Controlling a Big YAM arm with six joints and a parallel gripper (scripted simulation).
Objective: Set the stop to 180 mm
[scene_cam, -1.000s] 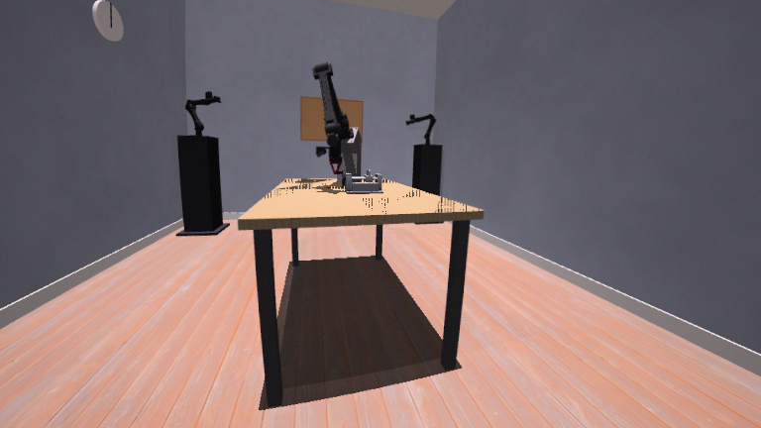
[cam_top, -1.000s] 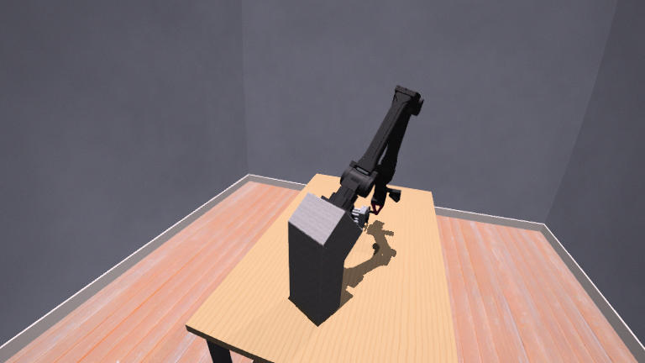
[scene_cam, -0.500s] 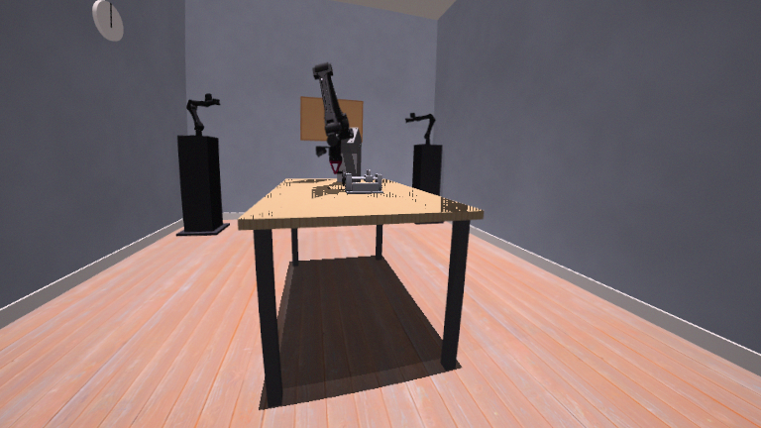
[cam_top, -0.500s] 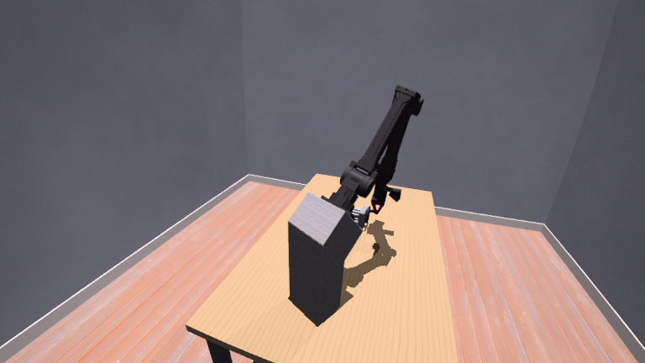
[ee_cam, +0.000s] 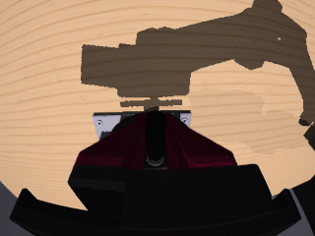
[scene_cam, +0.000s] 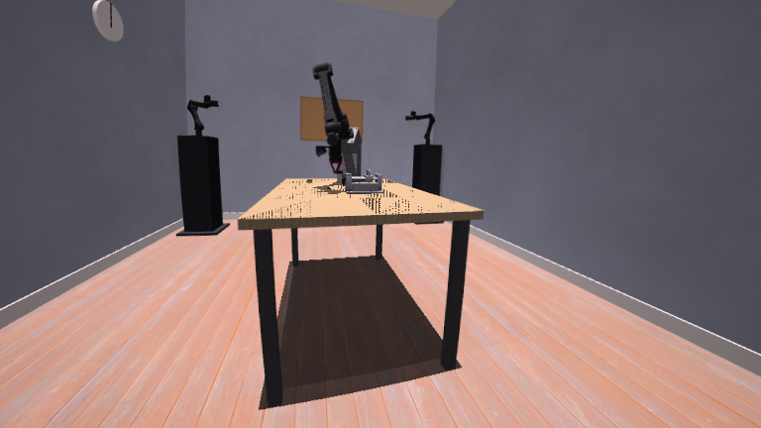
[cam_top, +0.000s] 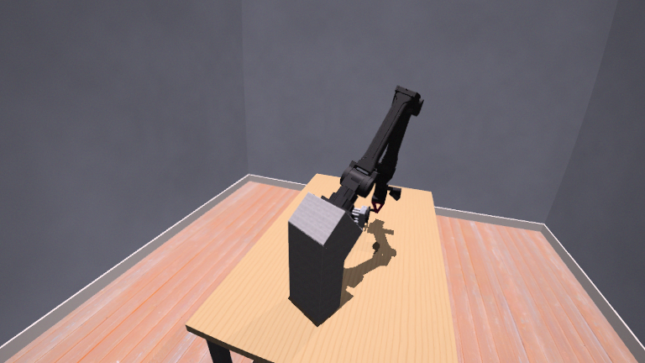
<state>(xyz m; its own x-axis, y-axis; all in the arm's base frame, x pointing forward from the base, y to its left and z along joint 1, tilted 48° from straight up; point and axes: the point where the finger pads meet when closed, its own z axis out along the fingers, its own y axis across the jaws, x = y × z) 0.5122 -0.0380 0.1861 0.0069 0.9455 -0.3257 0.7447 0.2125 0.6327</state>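
The stop fixture is a small grey rail unit on the wooden table, in front of a tall grey block. Its grey handwheel shows at the fixture's end, just past the block's top edge. My gripper with dark red fingers hangs right beside the wheel. In the wrist view the red fingers are shut on a dark crank handle of the handwheel, with the grey fixture end showing behind them. The stop's scale and reading are hidden.
The tall grey block hides most of the fixture in the top view. Two other arms stand on black pedestals off the table. The arm's shadow lies on the table.
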